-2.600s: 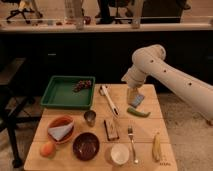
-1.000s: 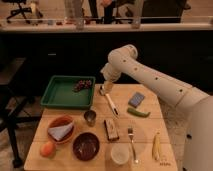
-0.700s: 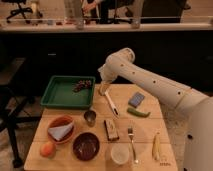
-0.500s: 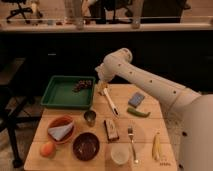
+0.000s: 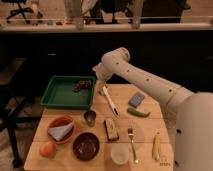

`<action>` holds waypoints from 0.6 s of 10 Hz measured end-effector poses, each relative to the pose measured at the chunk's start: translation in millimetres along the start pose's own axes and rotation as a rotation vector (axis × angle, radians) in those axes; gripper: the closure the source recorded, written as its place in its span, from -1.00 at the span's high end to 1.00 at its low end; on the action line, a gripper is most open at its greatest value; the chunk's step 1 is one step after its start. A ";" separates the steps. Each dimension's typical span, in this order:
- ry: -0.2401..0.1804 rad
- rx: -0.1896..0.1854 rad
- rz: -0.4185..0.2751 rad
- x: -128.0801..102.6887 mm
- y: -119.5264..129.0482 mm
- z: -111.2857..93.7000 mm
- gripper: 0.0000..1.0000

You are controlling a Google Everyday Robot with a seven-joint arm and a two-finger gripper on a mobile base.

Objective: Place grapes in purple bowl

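The grapes, a small dark reddish-purple bunch, lie in the far right corner of a green tray. The purple bowl sits empty near the table's front edge, to the right of the orange bowl. My gripper is at the end of the white arm, just right of the grapes, at the tray's right rim.
An orange bowl holds a blue-grey cloth, with an orange fruit in front of it. A metal cup, snack bar, white cup, fork, banana, white utensil, blue sponge and green pepper lie around.
The arm has swung left from the blue sponge across the table, and the gripper is still high above the table near the tray's right rim.
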 end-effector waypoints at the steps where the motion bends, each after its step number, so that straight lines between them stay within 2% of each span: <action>1: 0.001 0.001 -0.002 -0.3 0.1 0.2 0.60; 3: 0.010 0.005 -0.010 -0.8 -0.8 4.0 0.60; 6: -0.009 -0.013 -0.035 -31.2 -7.3 35.3 0.60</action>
